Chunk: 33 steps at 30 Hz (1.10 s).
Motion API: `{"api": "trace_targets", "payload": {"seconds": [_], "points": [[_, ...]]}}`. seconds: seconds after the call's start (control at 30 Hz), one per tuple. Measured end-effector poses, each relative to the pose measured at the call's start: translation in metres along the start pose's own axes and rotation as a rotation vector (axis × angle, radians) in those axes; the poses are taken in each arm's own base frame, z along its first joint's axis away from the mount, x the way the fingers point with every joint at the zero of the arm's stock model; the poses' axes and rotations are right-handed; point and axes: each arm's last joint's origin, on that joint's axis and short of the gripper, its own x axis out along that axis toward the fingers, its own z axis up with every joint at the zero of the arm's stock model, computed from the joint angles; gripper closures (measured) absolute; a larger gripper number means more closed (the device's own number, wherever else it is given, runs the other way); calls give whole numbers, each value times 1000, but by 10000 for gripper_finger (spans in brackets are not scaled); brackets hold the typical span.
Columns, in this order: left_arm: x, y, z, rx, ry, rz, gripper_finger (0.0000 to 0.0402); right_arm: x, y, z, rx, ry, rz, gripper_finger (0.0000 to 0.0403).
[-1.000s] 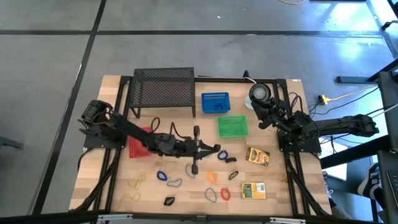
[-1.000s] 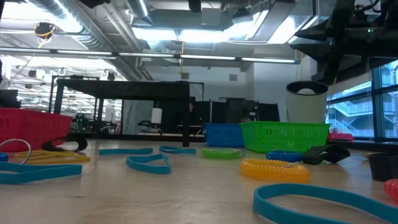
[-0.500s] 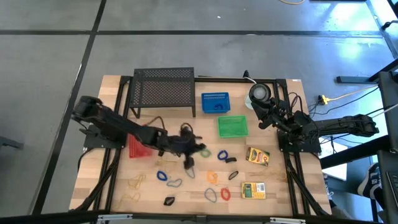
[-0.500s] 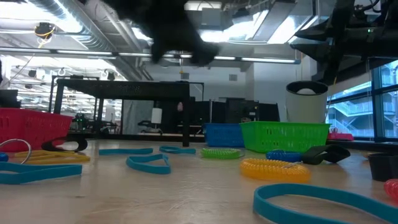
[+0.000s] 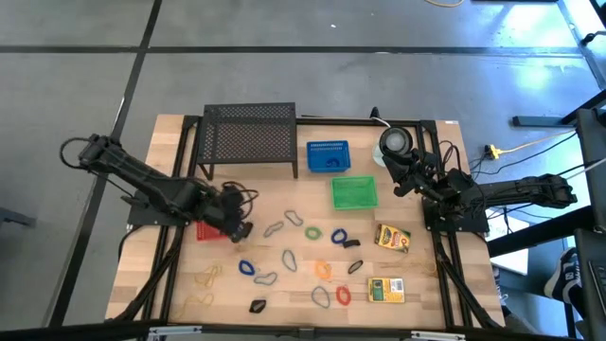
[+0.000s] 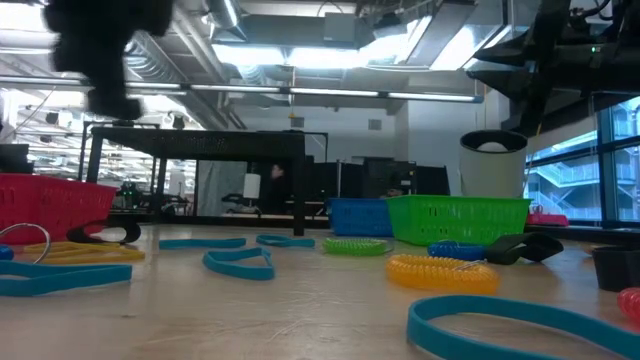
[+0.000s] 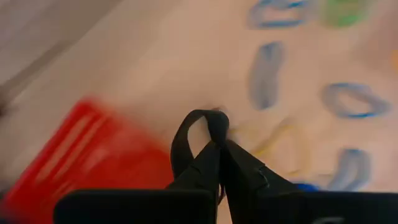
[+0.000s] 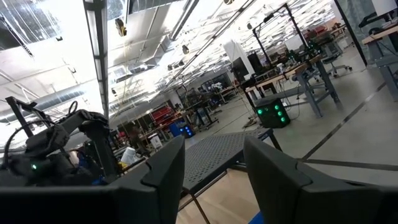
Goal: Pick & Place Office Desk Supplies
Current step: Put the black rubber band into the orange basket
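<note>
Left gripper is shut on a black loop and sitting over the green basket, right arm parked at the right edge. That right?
Not quite. The left gripper is shut on a black loop, but it sits over the red basket, not the green basket; the high view and left wrist view show that. The right gripper does wait at the right edge.

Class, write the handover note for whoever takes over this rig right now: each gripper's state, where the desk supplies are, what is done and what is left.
Left gripper: shut on a black loop, above the red basket at the table's left.
Right gripper: open, empty, parked at the right edge by the round disc-like object.
Supplies: coloured loops and tan rubber bands are loose on the front half; two yellow-green boxes sit front right. Blue basket and green basket sit at the back.
Done: one black loop picked.
Left: drop it, probably into the red basket, then clear the rest.
</note>
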Motion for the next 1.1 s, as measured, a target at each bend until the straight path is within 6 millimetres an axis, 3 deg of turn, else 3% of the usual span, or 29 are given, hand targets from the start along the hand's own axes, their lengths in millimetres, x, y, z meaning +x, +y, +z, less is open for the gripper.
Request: {"api": "trace_targets", "payload": {"seconds": [0.2,0.7,1.1], "points": [[3,9,-14,-105,54,186,392,0,0,0,0,0,-1,237],[30,-5,-23,-77,161,325,390,0,0,0,-2,4,-2,237],[42,-2,-26,-95,226,405,394,0,0,0,-3,4,-1,237]]}}
